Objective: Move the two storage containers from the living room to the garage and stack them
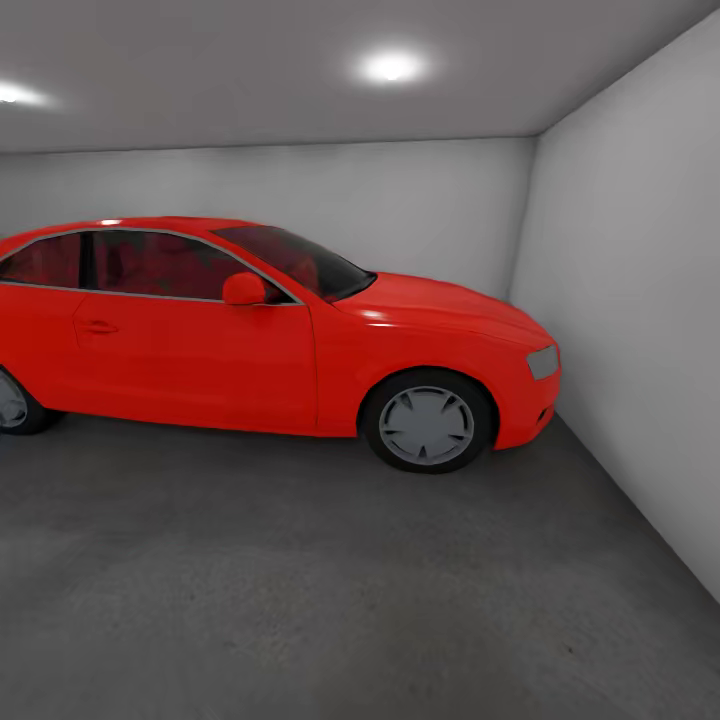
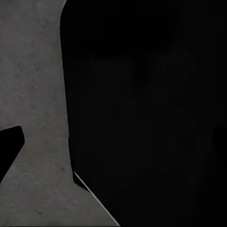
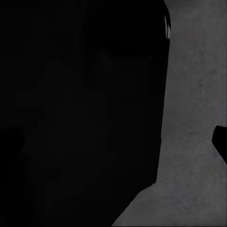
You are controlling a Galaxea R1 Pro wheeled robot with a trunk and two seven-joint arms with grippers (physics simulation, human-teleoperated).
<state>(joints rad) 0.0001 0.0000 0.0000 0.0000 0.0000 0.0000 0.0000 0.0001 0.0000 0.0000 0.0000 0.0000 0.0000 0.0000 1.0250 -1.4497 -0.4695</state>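
A red car (image 1: 270, 330) stands side-on along the pale grey back wall (image 1: 400, 205), its nose near the right-hand side wall (image 1: 640, 330) (front wheel (image 1: 428, 422) with grey hubcap, side mirror (image 1: 243, 289) and dark tinted windows all plain). Two round ceiling lights (image 1: 392, 67) glow overhead.

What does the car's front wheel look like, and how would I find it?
In the grey garage, a big red car is parked along the back wall. Follow it toward its nose near the right wall. There the front wheel is a black tyre with a pale grey spoked hub, fully in view unlike the cut-off rear wheel.
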